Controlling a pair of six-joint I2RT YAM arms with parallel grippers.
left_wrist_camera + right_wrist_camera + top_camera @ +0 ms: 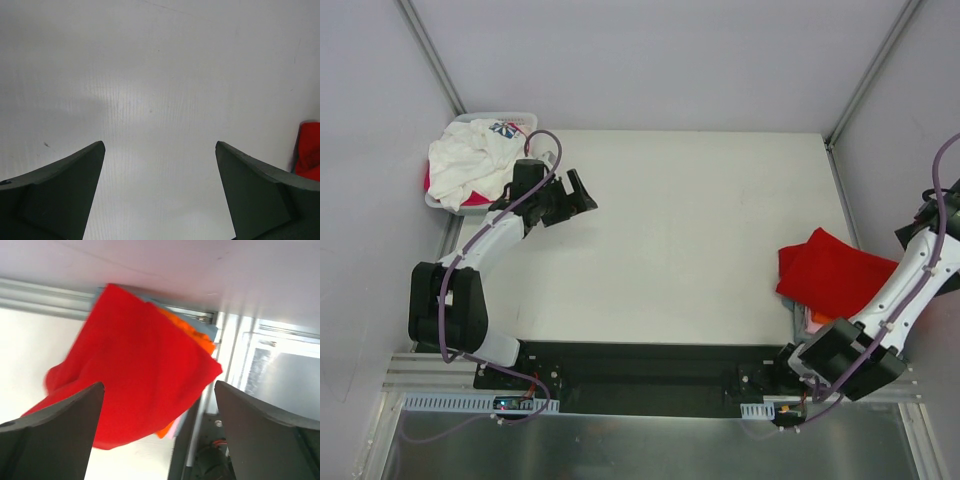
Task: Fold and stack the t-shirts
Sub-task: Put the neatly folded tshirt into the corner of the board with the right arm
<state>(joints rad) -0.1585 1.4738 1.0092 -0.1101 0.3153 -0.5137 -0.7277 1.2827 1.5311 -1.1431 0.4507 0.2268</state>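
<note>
Red t-shirt [830,272] lies folded atop an orange one [192,332] at the bench's [690,230] right edge. Right pincer [159,385] gapes wide, gripping nothing; left pincer [160,145] likewise, over the bench's far left.

Desk [700,240] middle: wide free lane, nothing standing. Far-left corner blocked by basket [470,119] heaped with t-shirts [470,160]. Right edge blocked by red t-shirt [830,272] stack, right arm [905,285] crossing above it.

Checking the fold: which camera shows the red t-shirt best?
Right wrist view: the red t-shirt dominates the frame, slightly blurred, orange cloth peeking out beneath. The top view shows it small, partly behind the right arm; the left wrist catches only a sliver.
</note>
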